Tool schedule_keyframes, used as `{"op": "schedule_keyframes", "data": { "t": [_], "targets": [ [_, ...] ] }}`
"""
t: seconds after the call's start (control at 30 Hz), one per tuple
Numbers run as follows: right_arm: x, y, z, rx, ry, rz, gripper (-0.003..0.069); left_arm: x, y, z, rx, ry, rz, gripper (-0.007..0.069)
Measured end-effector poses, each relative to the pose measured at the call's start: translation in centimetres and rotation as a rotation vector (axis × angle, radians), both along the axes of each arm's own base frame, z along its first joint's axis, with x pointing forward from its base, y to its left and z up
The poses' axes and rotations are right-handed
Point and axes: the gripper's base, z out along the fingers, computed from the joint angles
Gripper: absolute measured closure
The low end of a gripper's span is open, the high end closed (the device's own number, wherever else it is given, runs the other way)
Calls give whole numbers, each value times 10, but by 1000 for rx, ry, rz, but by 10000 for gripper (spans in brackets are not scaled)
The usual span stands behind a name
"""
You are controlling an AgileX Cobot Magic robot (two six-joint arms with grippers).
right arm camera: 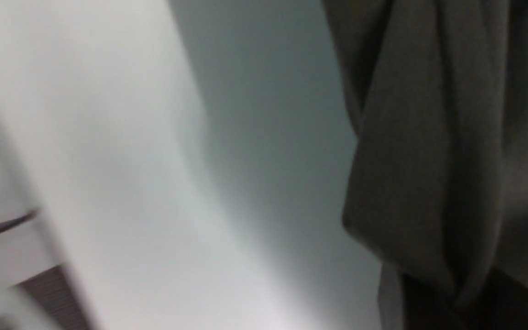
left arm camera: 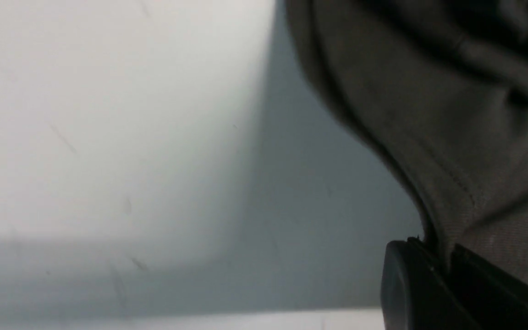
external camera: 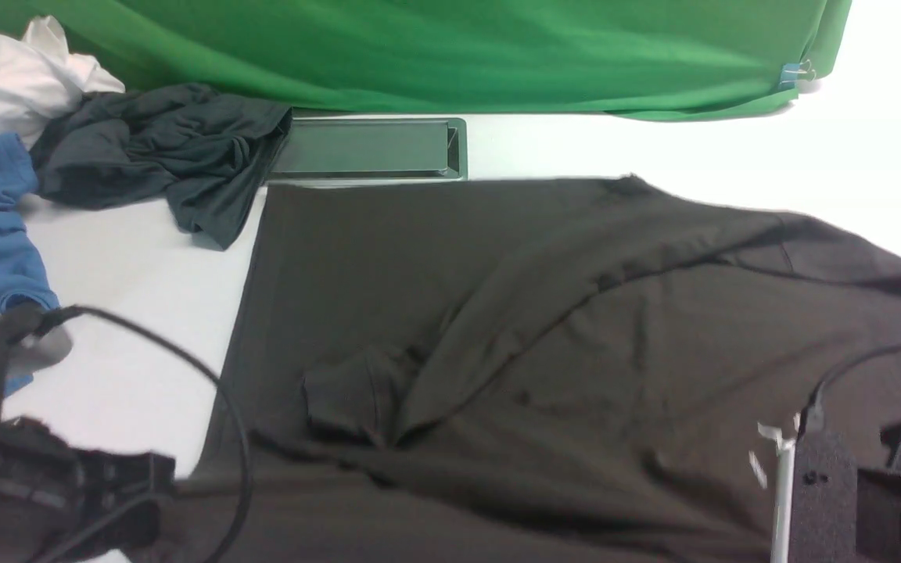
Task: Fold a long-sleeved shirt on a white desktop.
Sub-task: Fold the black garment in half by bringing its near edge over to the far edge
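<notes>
both claws, left [left arm camera: 442, 268] and right [right arm camera: 449, 305], pinch the dark long-sleeved shirt [external camera: 701, 344] near the table's [external camera: 130, 270] near edge, probably so its two sides lift evenly; the rest drapes toward the tray [external camera: 368, 147].

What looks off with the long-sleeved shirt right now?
One sleeve lies slantwise across the shirt, bunched at the cuff, so the fabric looks uneven. No spill or damage shows.

Robot lab (green cloth [external camera: 435, 55] backdrop)
</notes>
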Motion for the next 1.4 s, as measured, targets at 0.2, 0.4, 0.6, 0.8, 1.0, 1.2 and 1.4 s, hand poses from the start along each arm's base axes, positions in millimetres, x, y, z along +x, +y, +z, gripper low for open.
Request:
{"op": "schedule_keyframes", "data": {
  "t": [0.2,0.4,0.6,0.8,1.0,1.2,1.4],
  "targets": [
    [10,8,17,64,-64,-6,589,-3,-2,-1,-36,-86,0,596],
    [35,22,52,101,-202,16,589,21,-3,9,-20,-139,-3,596],
    [94,33,66,74,-226,-51,589,89,-4,34,30,-194,-9,596],
    [183,27,66,19,-223,-118,589,184,-11,37,53,-218,-37,596],
    [255,11,47,-20,-199,-137,589,279,-18,25,55,-256,-43,596],
    [301,9,23,-19,-228,-151,589,334,-22,5,56,-287,-42,596],
    [335,17,-11,14,-262,-193,589,367,-20,-32,104,-287,-29,596]
  ]
}}
